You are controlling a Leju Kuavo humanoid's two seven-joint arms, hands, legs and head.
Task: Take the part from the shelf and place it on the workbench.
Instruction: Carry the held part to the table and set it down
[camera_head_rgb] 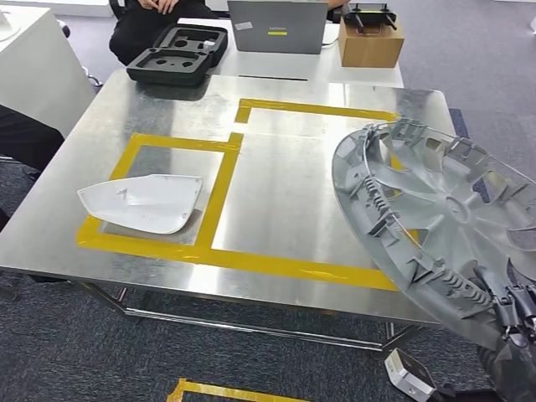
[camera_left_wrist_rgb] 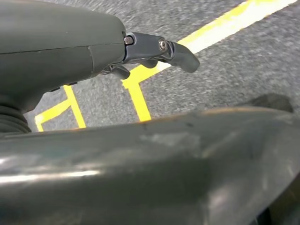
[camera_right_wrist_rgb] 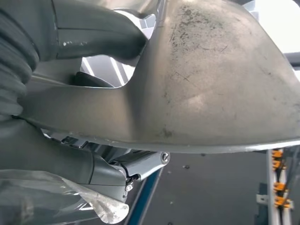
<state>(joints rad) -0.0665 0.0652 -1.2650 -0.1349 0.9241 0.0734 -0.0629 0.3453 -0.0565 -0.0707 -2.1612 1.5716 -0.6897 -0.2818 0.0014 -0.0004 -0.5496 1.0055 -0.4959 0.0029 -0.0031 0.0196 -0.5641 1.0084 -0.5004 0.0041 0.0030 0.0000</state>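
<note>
Wheel cover (camera_head_rgb: pixel 436 213) right of shell (camera_head_rgb: pixel 142 203) on workbench (camera_head_rgb: pixel 285 193).

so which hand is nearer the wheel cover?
Right. The right hand grips the wheel cover at its rim; the left hand hangs over the carpet floor, fingers apart, holding nothing.

No text, number or brand can be read in any of the views. The laptop (camera_head_rgb: pixel 278 25) at the far side of the bench (camera_head_rgb: pixel 278 193), well apart from the fingers, has a small yellow-green mark and a pale sticker on its lid, but both are too small to read. The yellow tape lines (camera_head_rgb: pixel 221 180) on the bench are plain, without letters. The wheel cover (camera_head_rgb: pixel 436 218) shows no legible sign.
</note>
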